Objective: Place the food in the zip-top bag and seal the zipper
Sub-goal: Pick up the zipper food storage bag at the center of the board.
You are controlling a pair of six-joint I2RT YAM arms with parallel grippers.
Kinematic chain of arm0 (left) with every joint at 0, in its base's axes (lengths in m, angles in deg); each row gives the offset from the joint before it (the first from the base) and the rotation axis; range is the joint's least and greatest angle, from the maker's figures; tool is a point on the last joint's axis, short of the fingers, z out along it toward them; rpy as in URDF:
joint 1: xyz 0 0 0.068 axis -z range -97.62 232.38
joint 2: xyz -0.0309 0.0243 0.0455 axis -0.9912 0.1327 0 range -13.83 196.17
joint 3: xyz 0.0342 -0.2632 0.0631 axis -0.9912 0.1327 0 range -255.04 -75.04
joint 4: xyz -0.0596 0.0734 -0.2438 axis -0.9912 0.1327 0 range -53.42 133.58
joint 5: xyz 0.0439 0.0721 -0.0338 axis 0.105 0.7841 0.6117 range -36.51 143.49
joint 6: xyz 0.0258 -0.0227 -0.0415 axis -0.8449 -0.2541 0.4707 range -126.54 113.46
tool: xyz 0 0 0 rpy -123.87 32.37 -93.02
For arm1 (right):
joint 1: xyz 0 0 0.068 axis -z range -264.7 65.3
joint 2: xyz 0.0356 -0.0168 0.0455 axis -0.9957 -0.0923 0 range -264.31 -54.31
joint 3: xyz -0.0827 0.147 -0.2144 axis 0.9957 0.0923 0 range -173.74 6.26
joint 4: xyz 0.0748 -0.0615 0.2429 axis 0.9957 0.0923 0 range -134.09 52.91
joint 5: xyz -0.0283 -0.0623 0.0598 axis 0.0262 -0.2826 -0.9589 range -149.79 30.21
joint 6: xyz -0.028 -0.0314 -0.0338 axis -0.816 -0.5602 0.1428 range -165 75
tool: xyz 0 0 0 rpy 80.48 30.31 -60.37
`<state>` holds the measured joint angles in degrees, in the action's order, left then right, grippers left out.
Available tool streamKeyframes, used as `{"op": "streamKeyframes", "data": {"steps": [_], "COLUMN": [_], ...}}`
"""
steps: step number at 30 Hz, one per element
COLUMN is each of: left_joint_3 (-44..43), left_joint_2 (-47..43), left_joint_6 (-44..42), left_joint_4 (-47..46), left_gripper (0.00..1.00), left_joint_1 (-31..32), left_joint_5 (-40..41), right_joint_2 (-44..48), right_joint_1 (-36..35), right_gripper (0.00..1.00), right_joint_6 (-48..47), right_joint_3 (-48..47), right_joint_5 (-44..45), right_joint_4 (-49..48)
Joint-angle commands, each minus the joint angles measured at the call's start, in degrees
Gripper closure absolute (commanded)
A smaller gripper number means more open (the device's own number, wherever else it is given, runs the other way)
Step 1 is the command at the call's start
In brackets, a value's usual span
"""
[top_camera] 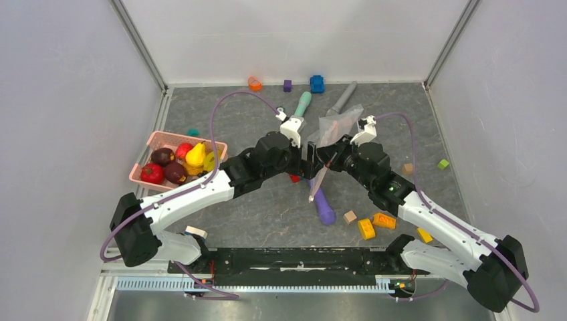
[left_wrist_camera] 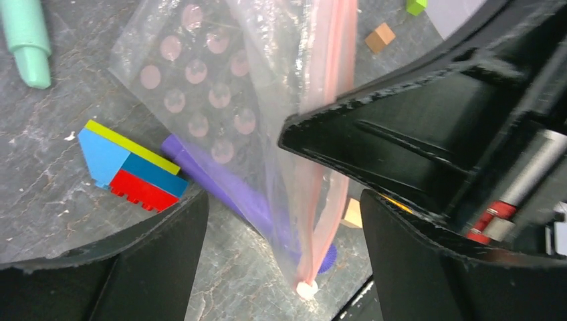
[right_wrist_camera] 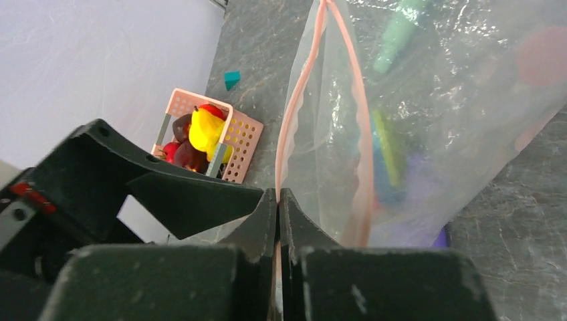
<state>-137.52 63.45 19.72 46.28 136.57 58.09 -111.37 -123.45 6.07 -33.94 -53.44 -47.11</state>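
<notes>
Right jaws are pressed tight together on the zipper point(right_wrist_camera: 364, 154), pinching the pink strip where it runs down into them, and the bag point(top_camera: 337, 124) hangs from that grip. From my right wrist the two sides of the mouth bow apart just above the pinch.

My left jaws stand wide, one finger on each side of the bag's zipper edge. The strip passes between them, closer to the finger on my right arm's side; I cannot tell whether it brushes that finger. The pale slider point(left_wrist_camera: 307, 289) sits at the low end of the strip, just past my left fingertips.

Beneath the bag, below my left jaws, a purple stick point(top_camera: 323, 204) lies on the surface point(top_camera: 267, 214), with a blue, red and yellow block point(left_wrist_camera: 130, 167) beside it. A teal stick point(left_wrist_camera: 25, 40) lies further out.

The food point(top_camera: 175, 162) is well away from both jaws, out past my left arm, heaped in the pink basket point(top_camera: 158, 138).
</notes>
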Motion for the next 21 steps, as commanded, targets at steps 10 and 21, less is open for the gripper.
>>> {"op": "streamKeyframes", "data": {"steps": [10,21], "left_joint_3": [3.2,-2.6], "left_joint_2": [0.3,2.0], "left_joint_6": [0.9,4.0], "left_joint_4": [-4.5,-1.9], "left_gripper": [0.33,0.98], "left_joint_1": [0.2,0.2], "left_joint_5": [6.9,10.9], "right_joint_2": [2.3,1.3], "right_joint_1": [-3.3,-2.6], "right_gripper": [1.00,0.86], "right_joint_6": [1.2,-12.5], "right_joint_3": [-2.9,-6.6], "right_joint_5": [2.4,-6.9], "right_joint_4": [-3.5,-1.1]}}
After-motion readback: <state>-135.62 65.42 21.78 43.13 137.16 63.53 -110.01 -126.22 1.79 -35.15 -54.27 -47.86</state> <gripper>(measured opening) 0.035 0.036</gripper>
